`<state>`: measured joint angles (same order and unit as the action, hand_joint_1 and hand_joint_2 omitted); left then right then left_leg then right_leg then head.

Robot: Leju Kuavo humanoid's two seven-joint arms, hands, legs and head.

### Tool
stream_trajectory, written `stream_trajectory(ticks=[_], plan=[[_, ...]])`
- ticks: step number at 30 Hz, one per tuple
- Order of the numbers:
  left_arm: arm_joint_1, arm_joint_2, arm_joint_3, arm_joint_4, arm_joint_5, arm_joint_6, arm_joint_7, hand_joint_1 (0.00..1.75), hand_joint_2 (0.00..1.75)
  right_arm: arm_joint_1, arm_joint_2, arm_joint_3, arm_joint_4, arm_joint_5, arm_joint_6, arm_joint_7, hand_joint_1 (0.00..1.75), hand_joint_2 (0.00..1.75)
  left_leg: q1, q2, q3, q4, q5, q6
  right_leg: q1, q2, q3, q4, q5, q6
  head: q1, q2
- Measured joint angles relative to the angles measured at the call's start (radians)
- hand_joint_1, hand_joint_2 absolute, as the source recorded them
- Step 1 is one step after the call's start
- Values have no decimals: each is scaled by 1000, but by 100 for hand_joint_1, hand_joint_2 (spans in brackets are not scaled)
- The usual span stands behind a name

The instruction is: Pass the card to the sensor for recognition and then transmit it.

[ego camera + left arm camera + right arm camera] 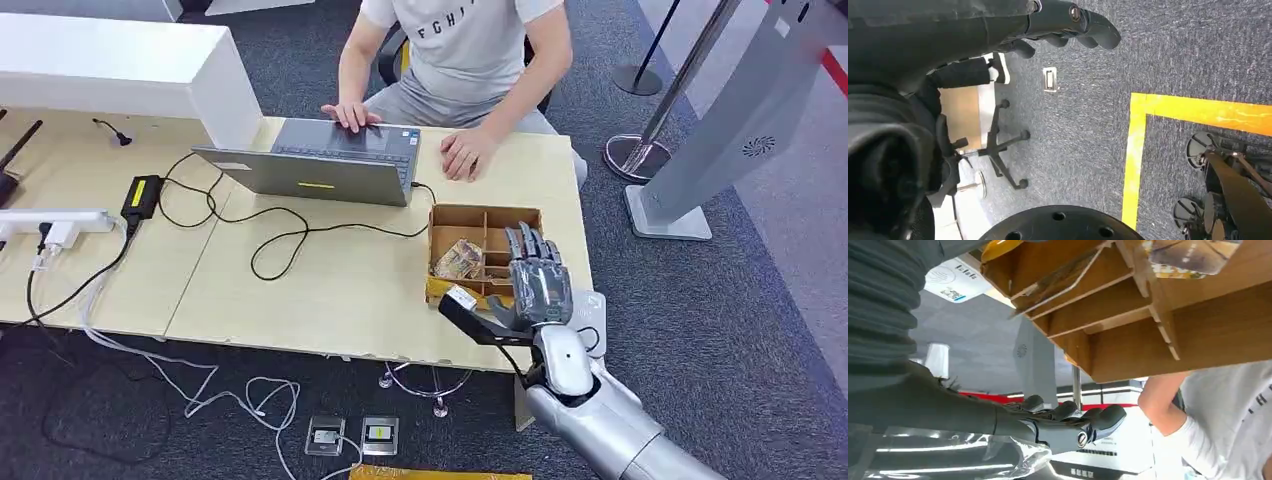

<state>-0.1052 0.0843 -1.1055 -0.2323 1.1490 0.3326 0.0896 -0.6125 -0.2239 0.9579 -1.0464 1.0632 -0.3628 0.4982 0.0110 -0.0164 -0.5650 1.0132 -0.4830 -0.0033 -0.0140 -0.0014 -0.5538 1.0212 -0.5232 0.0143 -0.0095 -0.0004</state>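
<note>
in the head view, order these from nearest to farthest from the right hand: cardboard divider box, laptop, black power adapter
From the right hand:
1. cardboard divider box, right under and beside the hand at the table's right end
2. laptop, mid-table before the person
3. black power adapter, far left

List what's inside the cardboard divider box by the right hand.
The cardboard box holds flat printed picture cards in a left compartment; the rear compartments look empty. The right hand hovers over its right front corner, covering the compartments there, so their contents are unknown.
</note>
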Motion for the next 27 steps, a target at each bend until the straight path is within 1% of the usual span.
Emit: stream_trajectory(ticks=[9,24,25,26,27], plan=[[0,0,0,0,6,-4,0,0,0,-9,0,-1,28,-10,65,13,0,175,0,0,0,0,0,0,0,0,0,0,0,0,0,0],[0,0,0,0,13,-5,10,0,0,-32,14,0,70,-66,64,-11,0,175,0,0,0,0,0,0,0,0,0,0,0,0,0,0],[0,0,0,0,13,-6,12,0,0,-33,14,0,72,-72,61,-15,134,175,0,0,0,0,0,0,0,0,0,0,0,0,0,0],[0,0,0,0,13,-7,13,0,0,-33,15,0,74,-76,60,-17,175,175,0,0,0,0,0,0,0,0,0,0,0,0,0,0],[0,0,0,0,13,-8,14,0,0,-34,15,0,76,-80,58,-18,175,175,0,0,0,0,0,0,0,0,0,0,0,0,0,0]])
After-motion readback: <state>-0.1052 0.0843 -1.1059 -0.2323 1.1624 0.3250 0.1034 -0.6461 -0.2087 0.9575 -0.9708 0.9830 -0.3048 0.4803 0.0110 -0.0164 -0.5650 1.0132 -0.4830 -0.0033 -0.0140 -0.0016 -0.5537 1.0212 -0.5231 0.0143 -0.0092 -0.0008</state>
